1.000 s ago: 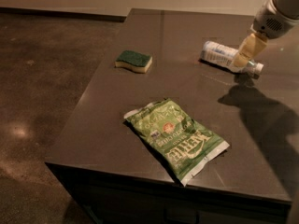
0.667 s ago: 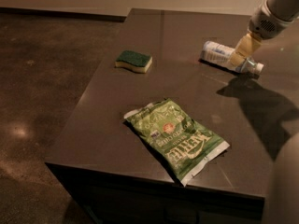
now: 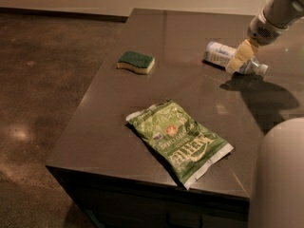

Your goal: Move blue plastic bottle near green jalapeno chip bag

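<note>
On a dark bench (image 3: 118,122), the robot's end effector (image 3: 239,60) hangs at the far right, in front of the middle of a blue plastic bottle (image 3: 218,53) that lies on its side, cap to the right. Whether it is wide, narrow or holding cannot be told. The green chip bag (image 3: 183,141) lies flat near the front edge, well apart from the bottle. A sponge (image 3: 137,61) sits far left.

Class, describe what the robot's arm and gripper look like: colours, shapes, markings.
The arm is pale grey-white and rounded, with a darker band at the wrist. The gripper, at the far right of the table by the blue plastic bottle, is cream-tan and tapered. No cables or markings show.
</note>
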Robot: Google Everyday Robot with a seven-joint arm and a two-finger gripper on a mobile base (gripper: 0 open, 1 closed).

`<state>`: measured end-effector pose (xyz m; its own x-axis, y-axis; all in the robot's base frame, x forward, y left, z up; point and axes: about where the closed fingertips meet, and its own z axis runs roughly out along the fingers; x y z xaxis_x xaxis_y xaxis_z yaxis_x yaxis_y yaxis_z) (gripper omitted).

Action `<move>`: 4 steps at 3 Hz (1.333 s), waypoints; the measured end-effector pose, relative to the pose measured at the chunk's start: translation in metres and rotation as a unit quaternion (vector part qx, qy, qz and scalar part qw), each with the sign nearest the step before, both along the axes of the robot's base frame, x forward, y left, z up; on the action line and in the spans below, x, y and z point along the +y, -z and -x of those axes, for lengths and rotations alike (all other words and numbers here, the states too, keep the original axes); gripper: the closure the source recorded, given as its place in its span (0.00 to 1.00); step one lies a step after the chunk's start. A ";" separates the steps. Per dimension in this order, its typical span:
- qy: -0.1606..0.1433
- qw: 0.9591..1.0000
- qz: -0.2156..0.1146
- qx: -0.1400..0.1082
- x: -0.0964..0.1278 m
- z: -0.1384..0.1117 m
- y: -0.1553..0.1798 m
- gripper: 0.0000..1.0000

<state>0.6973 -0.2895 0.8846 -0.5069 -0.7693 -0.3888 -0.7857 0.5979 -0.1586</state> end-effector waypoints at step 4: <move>-0.011 1.000 0.014 0.021 -0.001 -0.006 0.015 0.65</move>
<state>0.7032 -0.2904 0.8694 -0.5054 -0.7907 -0.3456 -0.8047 0.5765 -0.1421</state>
